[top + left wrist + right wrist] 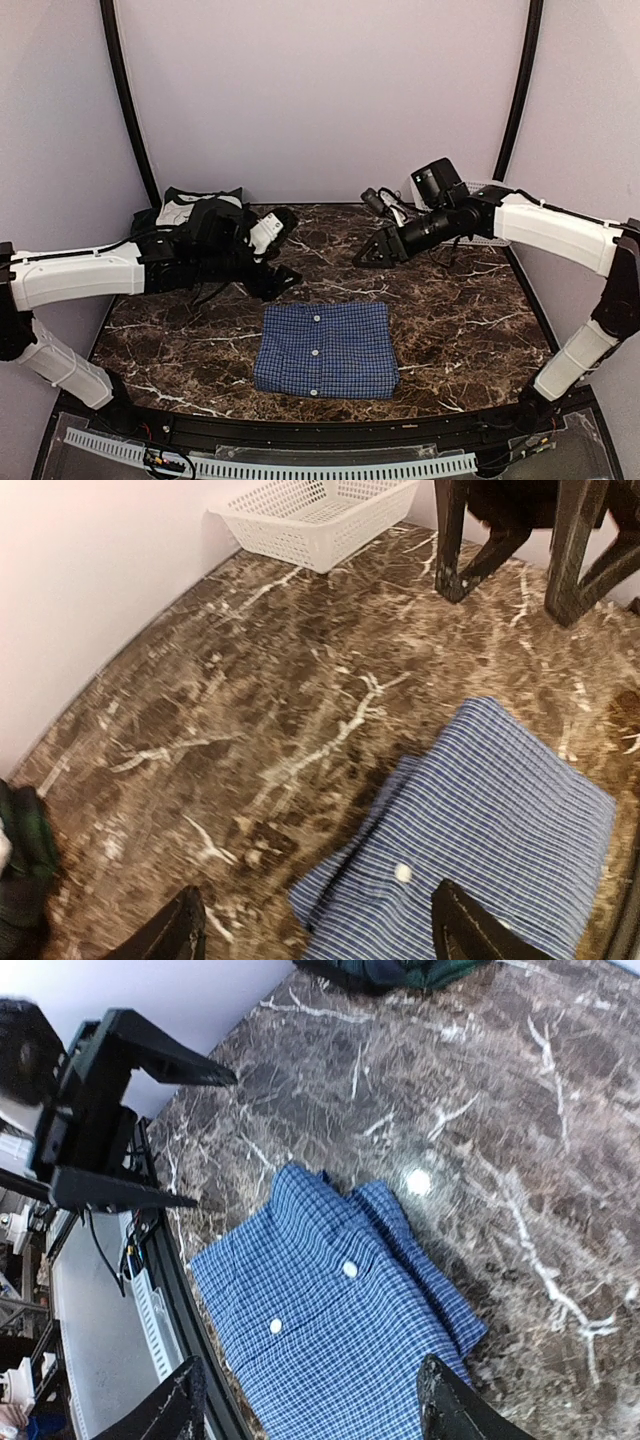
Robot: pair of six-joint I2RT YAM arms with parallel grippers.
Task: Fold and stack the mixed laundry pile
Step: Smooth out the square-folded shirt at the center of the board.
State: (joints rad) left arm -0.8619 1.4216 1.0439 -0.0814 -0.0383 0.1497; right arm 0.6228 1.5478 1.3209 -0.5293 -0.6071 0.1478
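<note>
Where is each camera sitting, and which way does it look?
Top external: above and behind the arms, looking down on the marble table; left arm and right arm show.
Left wrist: on the left arm, looking down and rightward toward the white basket; its own open jaws below, the right arm's above.
Right wrist: on the right arm, looking down and leftward toward the dark green laundry; own open jaws below, the left arm's beside.
Shared: all three see the folded blue check shirt.

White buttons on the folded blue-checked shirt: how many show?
3, in line on the folded blue-checked shirt: far button, middle button, near button. More may be folded under.
</note>
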